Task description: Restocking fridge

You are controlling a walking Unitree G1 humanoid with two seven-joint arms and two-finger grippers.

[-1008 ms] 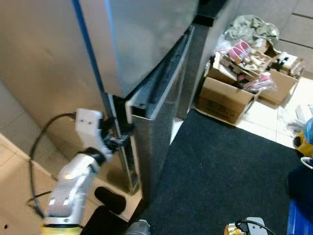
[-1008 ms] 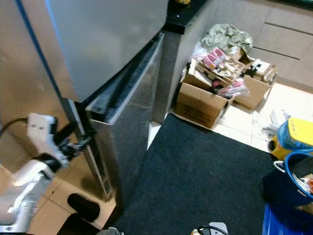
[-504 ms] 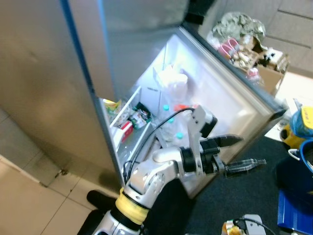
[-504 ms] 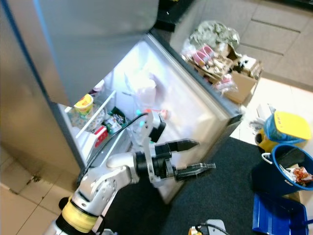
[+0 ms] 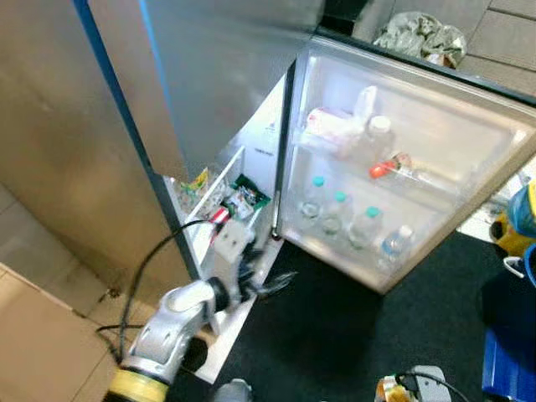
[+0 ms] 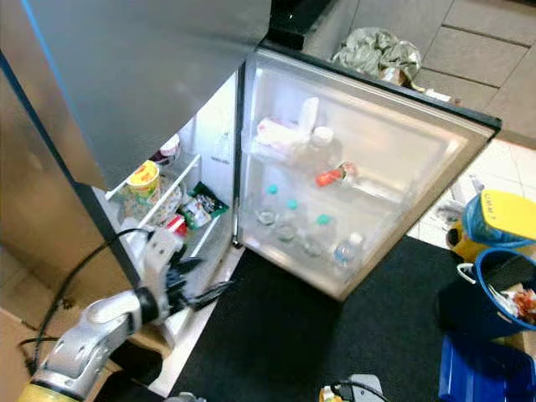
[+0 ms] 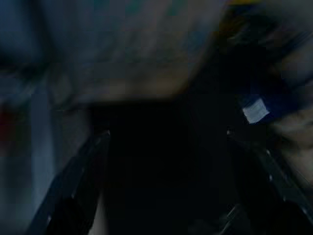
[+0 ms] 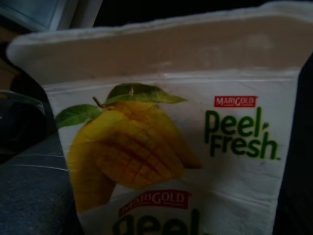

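Observation:
The fridge's lower door [image 5: 502,159] stands swung wide, its lit shelves holding several water bottles [image 5: 339,209] and a red-capped bottle [image 5: 385,170] lying on its side. Inside the fridge, a shelf carries packets and a yellow tub [image 6: 144,177]. My left gripper [image 5: 270,280] hangs open and empty low in front of the fridge's opening, near the bottom shelf edge; in the dark left wrist view its fingers [image 7: 73,181] are spread. My right gripper [image 5: 410,385] is at the bottom edge, shut on a white mango juice carton [image 8: 161,147] that sits close against the wrist camera.
A black mat [image 5: 352,335] covers the floor before the fridge. To the right stand a blue bucket [image 6: 502,285], a yellow container [image 6: 502,222] and a blue box [image 6: 477,368]. A grey-green cloth heap [image 6: 381,50] lies behind the door. A black cable [image 5: 142,268] loops from the left arm.
The fridge door has swung from half open to fully open. My left arm has drawn back from the door's front to the lower left by the fridge's inner shelves.

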